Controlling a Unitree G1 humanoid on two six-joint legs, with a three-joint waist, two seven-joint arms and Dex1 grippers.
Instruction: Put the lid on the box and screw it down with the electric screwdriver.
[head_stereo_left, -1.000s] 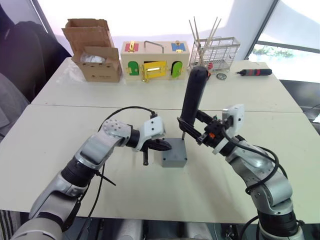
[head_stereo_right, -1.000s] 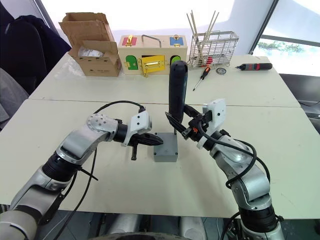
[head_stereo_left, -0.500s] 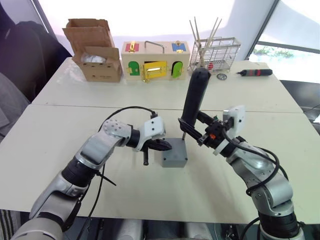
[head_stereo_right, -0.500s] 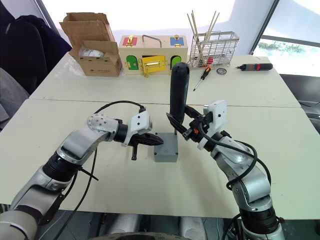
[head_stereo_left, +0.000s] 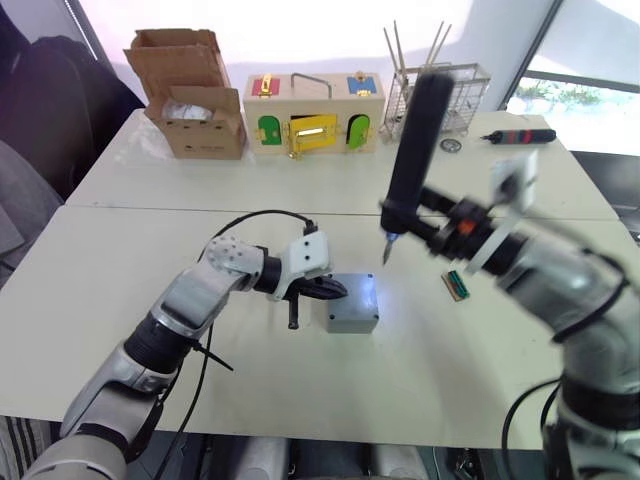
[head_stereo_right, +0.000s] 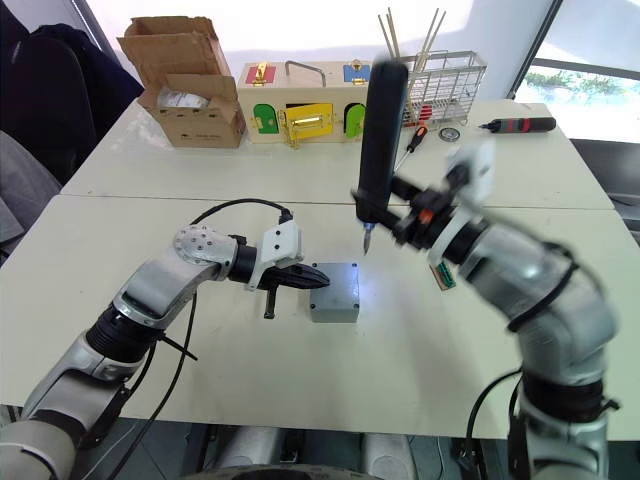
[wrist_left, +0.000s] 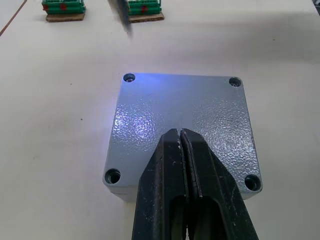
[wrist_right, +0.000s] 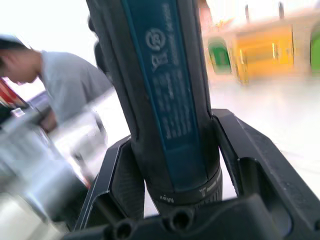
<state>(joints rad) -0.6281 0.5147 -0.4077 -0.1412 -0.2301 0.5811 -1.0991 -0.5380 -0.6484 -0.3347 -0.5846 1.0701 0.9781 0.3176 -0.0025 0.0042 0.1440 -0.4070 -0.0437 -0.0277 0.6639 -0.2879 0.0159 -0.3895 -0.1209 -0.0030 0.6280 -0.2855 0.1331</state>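
The lid (wrist_left: 182, 127) already sits flush on the box (head_stereo_left: 352, 318), near the middle of the near counter (head_stereo_left: 120, 330). In the left wrist view its four corner holes look dark and recessed; whether any holds a seated screw cannot be told, so the screwing-down seems still in hand or ahead. The lid is a grey, pebbled plastic square with a bluish glow of light across its top, and its edges line up with the box walls.

The left gripper (head_stereo_left: 333, 291) lies against the box's left side, its fingers (wrist_left: 172, 165) pressed together with their tips resting on the lid's top, steadying it rather than pinching it.

Just beyond and to the right, the right gripper (head_stereo_right: 405, 222) clamps the electric screwdriver (head_stereo_right: 380, 135) upright, fingers closed around its thick black body. The bit (head_stereo_left: 385, 252) hangs in the air above the counter, clear of the lid and off its far right corner.

Farther back stand a wooden box with coloured doors (head_stereo_left: 312, 115), a cardboard carton (head_stereo_left: 190, 95) and a wire rack (head_stereo_left: 445, 95).
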